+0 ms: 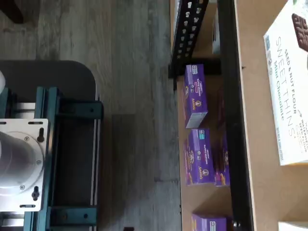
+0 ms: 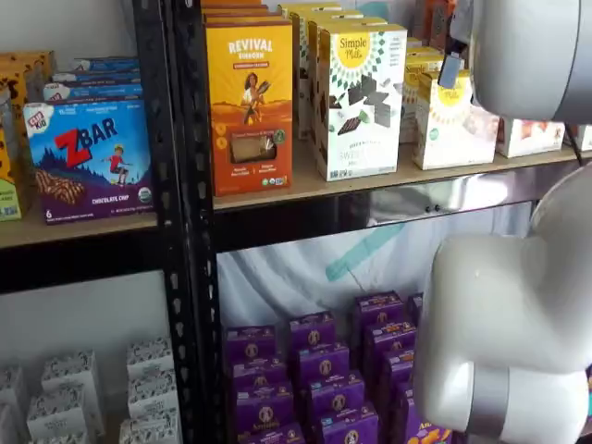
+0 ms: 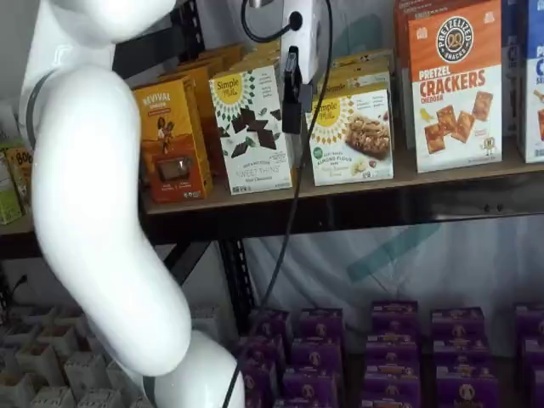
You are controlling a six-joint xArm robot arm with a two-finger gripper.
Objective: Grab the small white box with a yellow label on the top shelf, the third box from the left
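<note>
The gripper (image 3: 292, 93) hangs side-on, grip state untellable, at about nine o'clock of the small white box (image 3: 353, 136) on the top shelf (image 3: 442, 178); judged best: shift toward three o'clock, centre, then close squarely.

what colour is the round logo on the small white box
Yellow, a sunburst-like disc on the small white box; clearest in a shelf view.
</note>
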